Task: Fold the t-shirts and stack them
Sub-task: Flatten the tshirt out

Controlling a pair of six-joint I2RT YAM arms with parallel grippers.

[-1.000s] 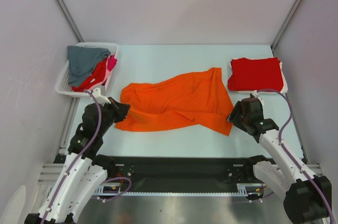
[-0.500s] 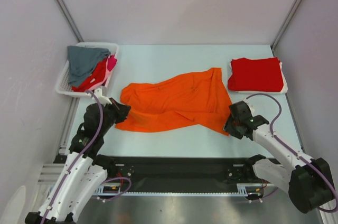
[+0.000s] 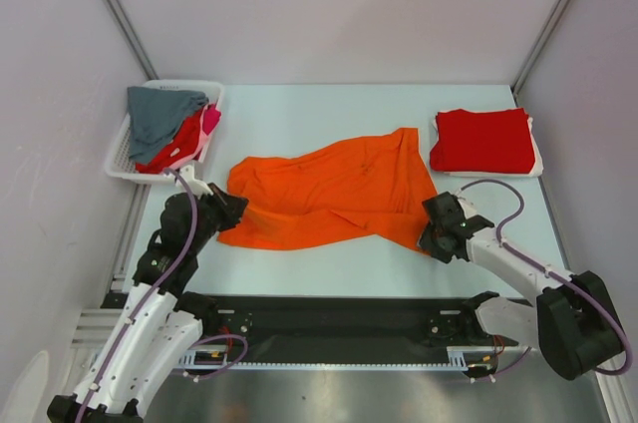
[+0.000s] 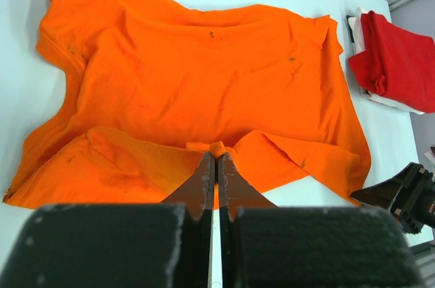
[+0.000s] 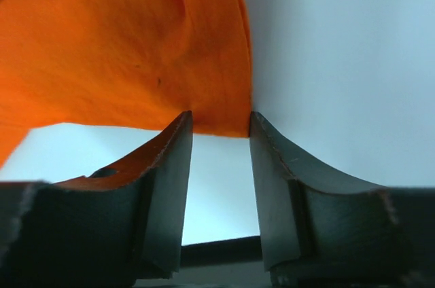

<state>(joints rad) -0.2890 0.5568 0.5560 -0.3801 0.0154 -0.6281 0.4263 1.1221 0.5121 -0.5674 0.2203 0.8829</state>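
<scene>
1. Orange t-shirt [image 3: 334, 194] lies spread and rumpled mid-table [image 3: 299, 114], with its near hem folded over.
2. Left gripper [image 4: 217, 159]: fingers pressed together, pinching a small tuck of the shirt's near-left hem.
3. Right gripper [image 5: 219, 121]: fingers spread, tips at the shirt's near-right corner. Cloth edge sits at the gap, not clamped.
4. Folded red t-shirt [image 3: 483, 139] sits far right.
5. Pile of tees [image 3: 169, 124] (grey, red, pink) sits in the white basket [image 3: 118, 169], far left.

The orange t-shirt [image 3: 334, 194] at centre and the red t-shirt [image 3: 482, 140] at upper right are soft matt cloth, the basket [image 3: 116, 171] at upper left is white plastic mesh, and the table [image 3: 319, 119] is smooth.
</scene>
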